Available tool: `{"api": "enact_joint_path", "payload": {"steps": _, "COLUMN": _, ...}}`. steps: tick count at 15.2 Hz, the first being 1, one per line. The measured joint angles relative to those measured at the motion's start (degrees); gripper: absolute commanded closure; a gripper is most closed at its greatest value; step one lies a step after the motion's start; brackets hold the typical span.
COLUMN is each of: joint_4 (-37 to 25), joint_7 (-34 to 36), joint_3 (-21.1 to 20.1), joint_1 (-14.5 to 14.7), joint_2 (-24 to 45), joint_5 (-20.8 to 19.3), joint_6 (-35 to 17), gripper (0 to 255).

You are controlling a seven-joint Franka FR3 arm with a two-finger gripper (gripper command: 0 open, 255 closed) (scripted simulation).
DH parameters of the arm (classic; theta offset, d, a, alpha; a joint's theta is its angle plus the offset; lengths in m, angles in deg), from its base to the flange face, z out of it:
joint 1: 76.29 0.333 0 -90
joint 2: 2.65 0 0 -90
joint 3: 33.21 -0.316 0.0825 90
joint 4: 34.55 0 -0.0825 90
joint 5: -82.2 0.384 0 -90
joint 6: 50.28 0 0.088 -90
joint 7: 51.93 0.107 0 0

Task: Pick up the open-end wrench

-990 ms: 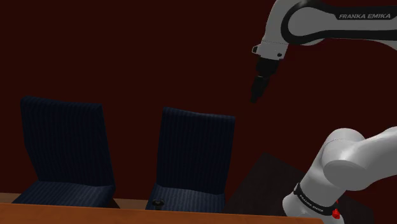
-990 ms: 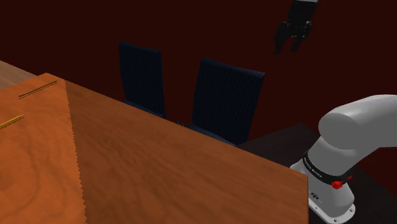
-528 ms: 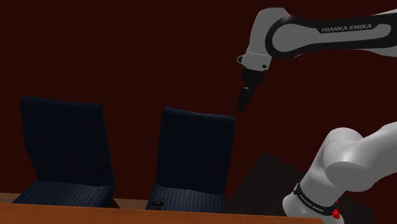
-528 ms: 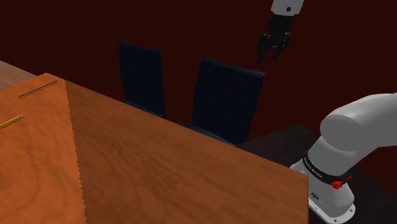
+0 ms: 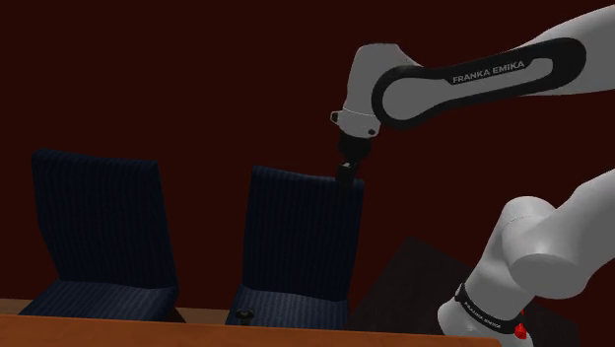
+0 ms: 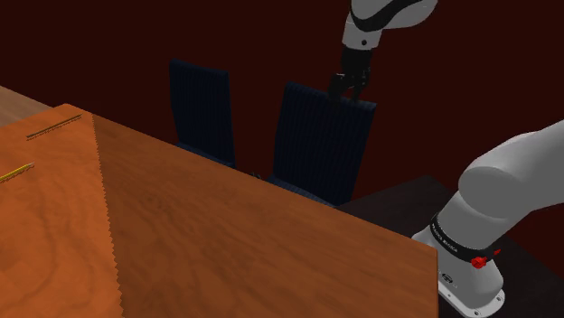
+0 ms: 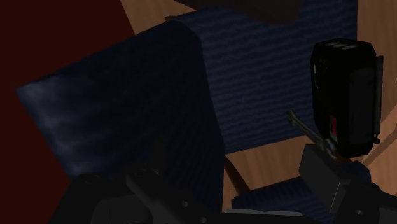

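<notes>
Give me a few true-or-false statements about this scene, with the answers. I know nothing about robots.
1. A dark blue high-backed chair stands beside the brown wooden table. True.
2. The all-black gripper rests on the table. False: it hangs in the air by the top edge of the chair's backrest.
3. The robot arm is red. False: it is white with dark joints.
4. A thin yellow object lies on the table. True.
</notes>
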Motion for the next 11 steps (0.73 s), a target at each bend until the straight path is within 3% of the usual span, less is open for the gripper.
{"api": "enact_joint_path", "payload": {"steps": 11, "joint_4": -4.1, "joint_7": 2.5, "joint_3": -7.9, "joint_1": 5.2, "joint_2": 18.4, "joint_5": -0.6, "joint_6": -15.1, "gripper": 0}}
